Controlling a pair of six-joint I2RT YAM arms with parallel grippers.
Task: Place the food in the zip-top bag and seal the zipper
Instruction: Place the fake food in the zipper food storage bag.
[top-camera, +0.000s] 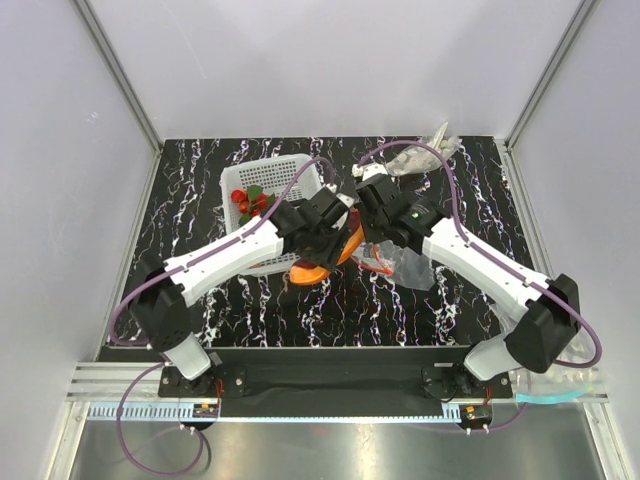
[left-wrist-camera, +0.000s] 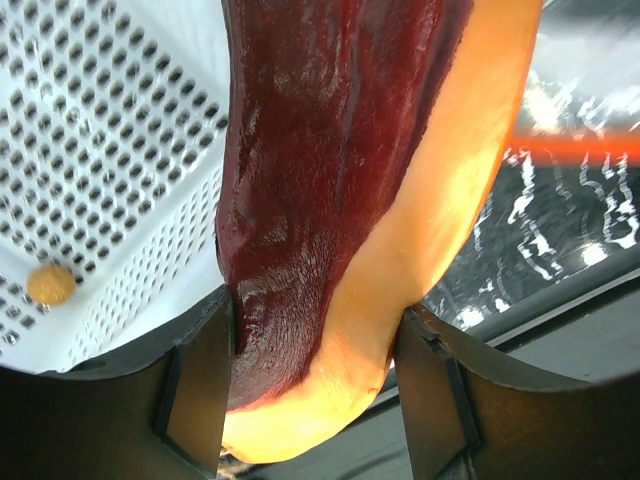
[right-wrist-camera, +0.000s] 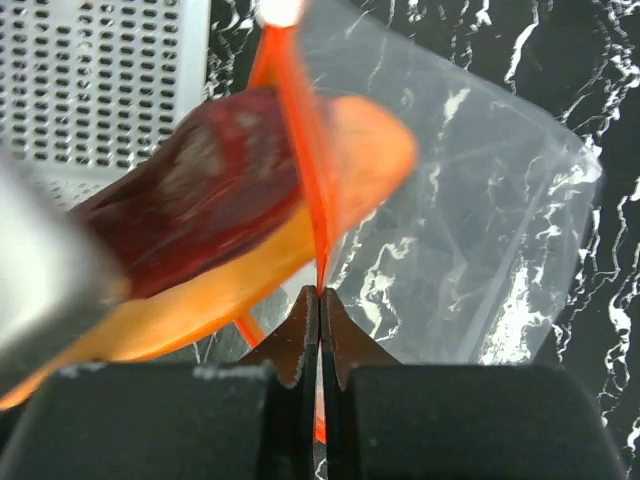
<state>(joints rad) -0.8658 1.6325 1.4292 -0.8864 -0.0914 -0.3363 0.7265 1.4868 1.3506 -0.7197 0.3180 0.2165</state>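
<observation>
Two grips carry the risk: the left gripper (left-wrist-camera: 315, 388) is clamped on the longer red-orange piece (left-wrist-camera: 340, 200), just beside the white basket (top-camera: 270, 170). The right gripper (right-wrist-camera: 320, 300), on the far side of that piece from the basket, has its jaws pressed together on the zipper (right-wrist-camera: 305, 150) of the zip-top bag (right-wrist-camera: 480, 200). With one lip held, the mouth may gape too little, so the piece could fold the film shut or slide outside, stranding the little red pieces (top-camera: 246, 206) and green leafy bits (top-camera: 255, 190) inside the basket.

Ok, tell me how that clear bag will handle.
The zip-top bag looks floppy: its film wrinkles beside the zipper. Probably light and slippery, being thin and glossy. Pinched only at that zipper, it may swing.
</observation>
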